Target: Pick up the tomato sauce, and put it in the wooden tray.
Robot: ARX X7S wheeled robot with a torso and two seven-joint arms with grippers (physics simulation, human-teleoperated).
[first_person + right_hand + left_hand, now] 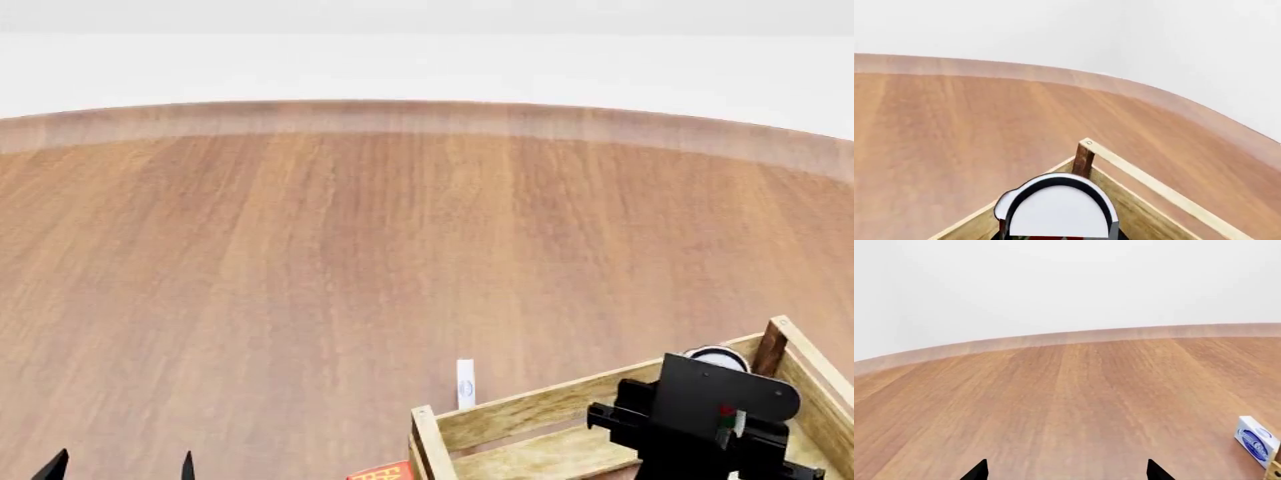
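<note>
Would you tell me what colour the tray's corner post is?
Dark brown corner post on the pale wooden tray; right wrist view.

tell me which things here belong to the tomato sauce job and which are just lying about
Part of the job:
- tomato sauce, over the tray's far corner at the right hand
- wooden tray

Just lying about:
- white-and-blue box outside the tray
- red item at the tray's near corner

A bare simulated room (not a real home): a wide wooden table (334, 260) under plain white walls, with a wooden tray (561, 405) and a few items near.
</note>
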